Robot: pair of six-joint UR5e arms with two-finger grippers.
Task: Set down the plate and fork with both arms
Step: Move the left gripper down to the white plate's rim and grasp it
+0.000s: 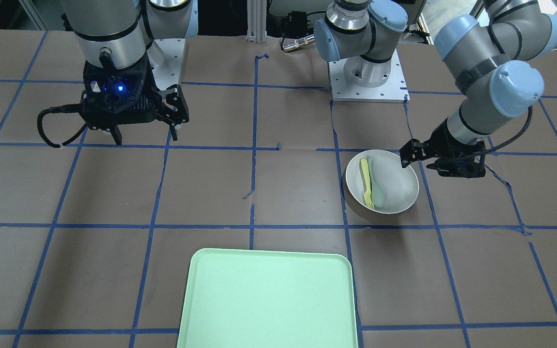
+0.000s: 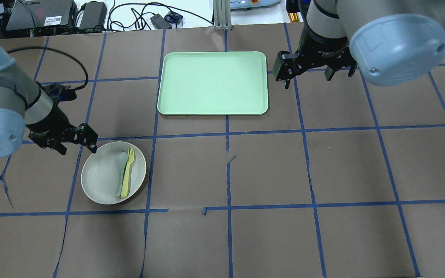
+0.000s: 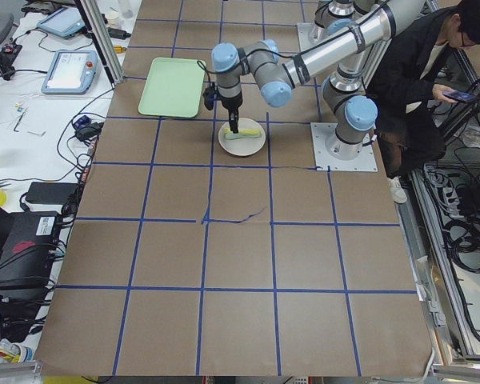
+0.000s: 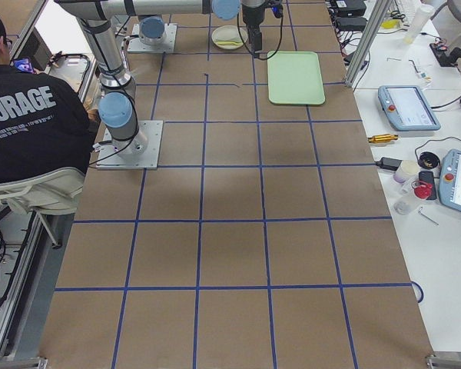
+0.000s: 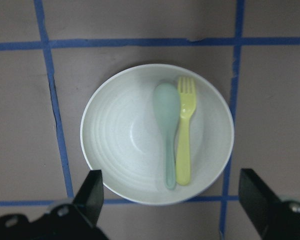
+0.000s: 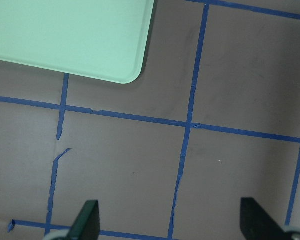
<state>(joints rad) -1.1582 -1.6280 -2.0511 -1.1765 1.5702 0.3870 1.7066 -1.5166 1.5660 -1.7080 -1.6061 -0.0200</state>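
The off-white plate (image 2: 99,177) sits on the brown table on my left side, on the right in the front view (image 1: 397,186), and is also in the left wrist view (image 5: 120,140). The yellow fork (image 2: 127,172) (image 1: 366,181) (image 5: 185,135) lies inside it, beside a pale grey-green spoon (image 2: 120,172) (image 5: 167,120). My left gripper (image 2: 76,148) (image 1: 423,164) (image 5: 172,200) is open and empty, hovering well above the plate's rim on its outer side. My right gripper (image 2: 307,79) (image 1: 145,136) (image 6: 170,222) is open and empty above bare table, right of the tray.
The mint-green tray (image 2: 213,83) (image 1: 269,299) (image 6: 65,30) lies at the table's far middle, empty. Blue tape lines grid the brown table cover. The arm bases (image 1: 368,72) stand at the robot's edge. A seated person (image 4: 31,123) is behind the robot.
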